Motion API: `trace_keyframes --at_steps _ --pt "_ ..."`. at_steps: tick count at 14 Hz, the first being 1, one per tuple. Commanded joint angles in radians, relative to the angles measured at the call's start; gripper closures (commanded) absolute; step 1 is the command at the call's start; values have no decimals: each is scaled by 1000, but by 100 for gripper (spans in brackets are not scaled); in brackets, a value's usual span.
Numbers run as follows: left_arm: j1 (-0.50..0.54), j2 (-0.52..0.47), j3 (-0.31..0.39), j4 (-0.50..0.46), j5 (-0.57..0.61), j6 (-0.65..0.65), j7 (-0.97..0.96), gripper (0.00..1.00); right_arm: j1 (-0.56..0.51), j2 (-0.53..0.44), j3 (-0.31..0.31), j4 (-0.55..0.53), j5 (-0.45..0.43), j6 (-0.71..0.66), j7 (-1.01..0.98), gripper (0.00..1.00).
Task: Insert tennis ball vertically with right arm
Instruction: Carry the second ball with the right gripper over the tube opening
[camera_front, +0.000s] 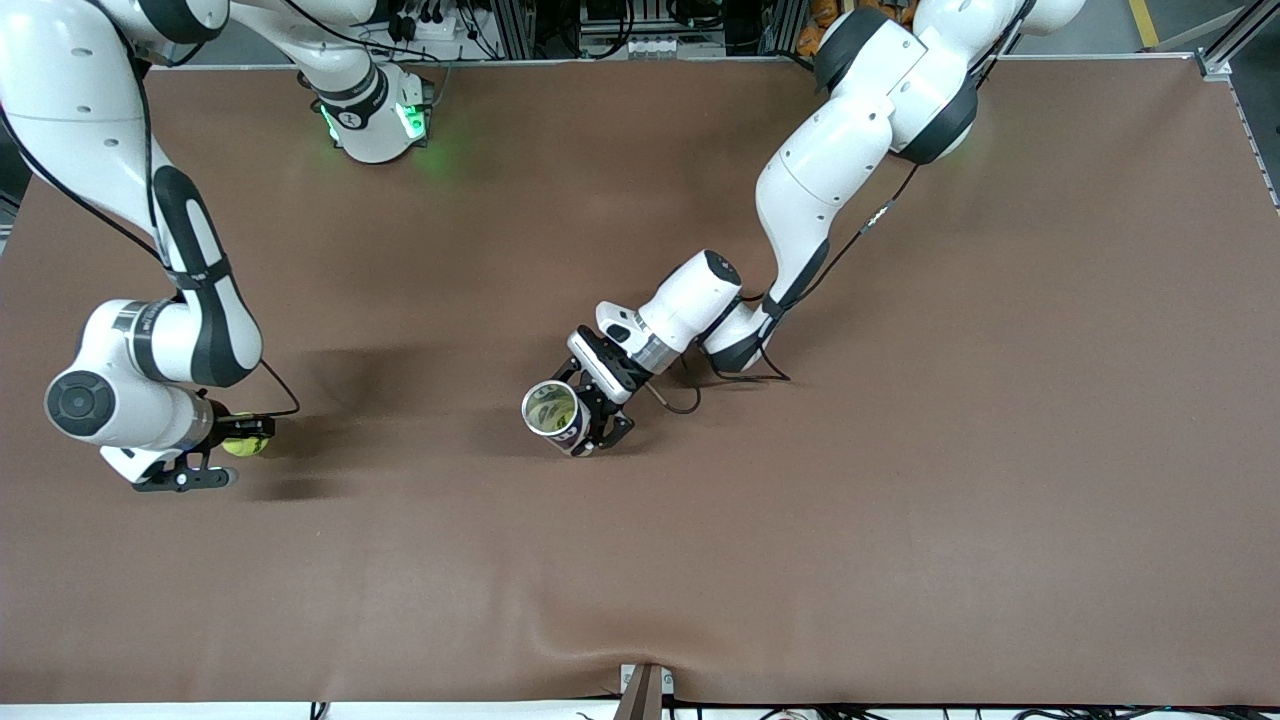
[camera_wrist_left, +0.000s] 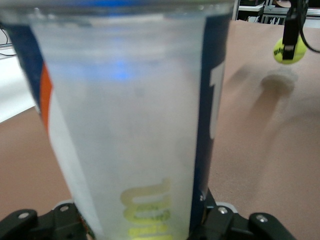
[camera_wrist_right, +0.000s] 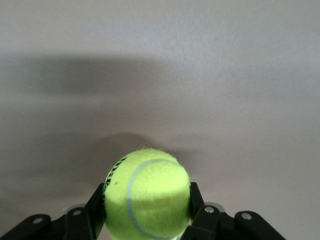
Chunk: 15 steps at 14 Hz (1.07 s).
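A yellow-green tennis ball sits between the fingers of my right gripper, which is shut on it a little above the table, near the right arm's end. In the right wrist view the ball fills the gap between the black fingers. My left gripper is open around a clear tennis-ball can with a blue, orange and white label, near the table's middle, with its open mouth facing up. The can fills the left wrist view, where the ball also shows above its shadow.
The brown table mat spreads wide around both grippers. A small fixture sits at the table edge nearest the front camera. The arms' bases stand along the edge farthest from it.
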Motion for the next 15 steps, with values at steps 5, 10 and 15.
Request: trace_keyframes --at_steps 5,10,15 --pt "7 7 4 8 -1 4 3 19 78 -130 17 97 65 -170 133 100" --pt "7 5 4 8 -3 4 1 19 179 -185 19 184 173 -326 356 100" --pt "7 7 4 8 -3 4 3 19 343 -184 19 268 203 -359 706 100"
